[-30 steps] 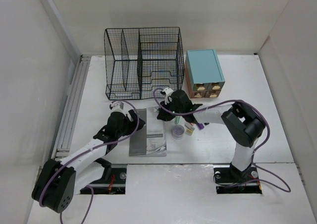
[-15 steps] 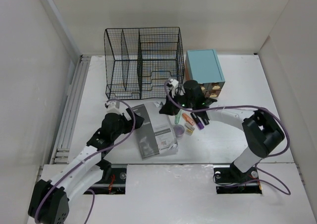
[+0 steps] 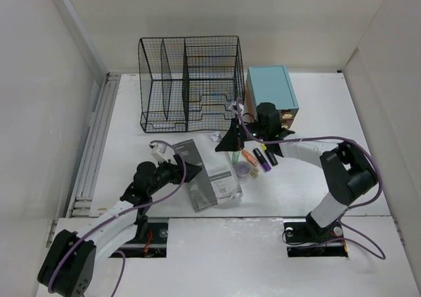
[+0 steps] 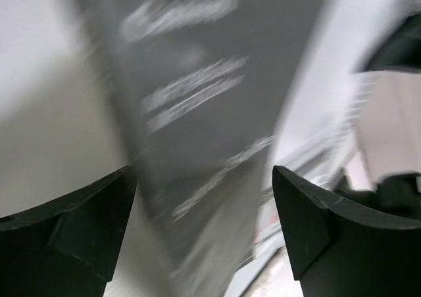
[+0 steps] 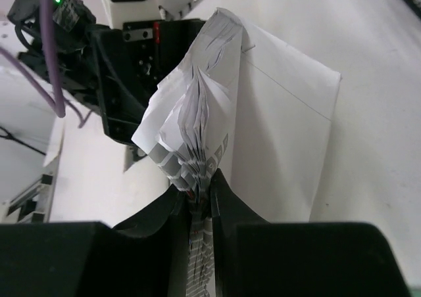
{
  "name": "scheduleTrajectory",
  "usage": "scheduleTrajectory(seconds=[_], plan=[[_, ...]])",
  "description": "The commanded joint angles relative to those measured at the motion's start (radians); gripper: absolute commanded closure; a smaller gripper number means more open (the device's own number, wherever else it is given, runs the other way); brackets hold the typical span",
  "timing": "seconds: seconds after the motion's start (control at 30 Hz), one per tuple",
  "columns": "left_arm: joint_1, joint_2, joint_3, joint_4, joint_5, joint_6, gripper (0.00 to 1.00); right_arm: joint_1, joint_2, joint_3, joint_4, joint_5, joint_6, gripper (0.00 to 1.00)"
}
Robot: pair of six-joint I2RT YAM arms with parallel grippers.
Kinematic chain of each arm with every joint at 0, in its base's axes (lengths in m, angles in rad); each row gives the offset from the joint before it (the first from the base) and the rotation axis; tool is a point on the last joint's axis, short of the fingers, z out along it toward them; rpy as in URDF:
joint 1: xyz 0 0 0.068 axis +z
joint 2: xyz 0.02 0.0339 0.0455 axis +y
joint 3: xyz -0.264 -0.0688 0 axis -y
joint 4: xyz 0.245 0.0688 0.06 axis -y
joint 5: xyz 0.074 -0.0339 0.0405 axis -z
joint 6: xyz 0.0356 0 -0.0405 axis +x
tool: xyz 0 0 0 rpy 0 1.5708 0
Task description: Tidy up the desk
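Observation:
The desk (image 3: 329, 123) is the large white tabletop. A grey and white booklet (image 3: 214, 179) lies on it, tilted, near the front middle. My right gripper (image 3: 231, 139) is shut on the booklet's far edge and lifts it. In the right wrist view the gripper (image 5: 200, 182) pinches the fanned pages (image 5: 197, 113), and the white cover (image 5: 283, 133) hangs beside them. My left gripper (image 3: 181, 167) is open at the booklet's left edge. In the blurred left wrist view the gripper (image 4: 204, 175) has its fingers wide apart, with the grey cover (image 4: 197, 80) between them.
A black wire-mesh organizer (image 3: 191, 83) stands at the back. A teal drawer box (image 3: 271, 94) stands to its right. Several highlighters (image 3: 260, 158) and a small purple round thing (image 3: 243, 170) lie right of the booklet. White walls close in both sides.
My right gripper has risen with the booklet's edge in it. The booklet has turned and slid. My left gripper has risen a little.

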Motion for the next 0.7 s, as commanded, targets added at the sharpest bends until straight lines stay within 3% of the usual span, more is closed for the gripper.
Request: scheduleTrajectory(seconds=[0.0,0.1,0.17,0.27,0.37,0.4,0.5,0.53,0.57,0.67], plan=[[-0.003,-0.012,-0.041,0.316,0.175,0.002,0.21,-0.012,0.008,-0.003,0.241,-0.155,0.136,1.0],[-0.003,0.011,-0.051,0.437,0.256,-0.012,0.31,-0.012,0.017,-0.012,0.273,-0.173,0.155,1.0],[-0.003,0.036,-0.051,0.491,0.295,-0.024,0.62,-0.012,0.017,-0.012,0.288,-0.173,0.164,1.0],[-0.003,0.045,-0.032,0.491,0.344,-0.038,1.0,-0.012,0.017,-0.012,0.302,-0.182,0.175,1.0],[-0.003,0.045,-0.022,0.47,0.362,-0.047,1.0,-0.012,0.017,-0.012,0.302,-0.182,0.175,1.0],[-0.003,0.016,-0.013,0.442,0.362,-0.056,1.0,-0.012,0.006,-0.012,0.302,-0.191,0.166,0.88],[-0.003,-0.06,0.027,0.329,0.332,-0.057,1.0,-0.012,-0.017,-0.012,0.302,-0.219,0.143,0.22],[-0.003,-0.143,0.077,0.203,0.285,-0.057,1.0,-0.012,-0.043,-0.001,0.302,-0.219,0.13,0.05],[-0.003,-0.191,0.114,0.116,0.251,-0.038,1.0,-0.023,-0.06,-0.001,0.293,-0.228,0.13,0.0],[-0.003,-0.35,0.295,-0.163,0.101,0.026,1.0,-0.066,-0.138,0.008,0.282,-0.242,0.094,0.0]])
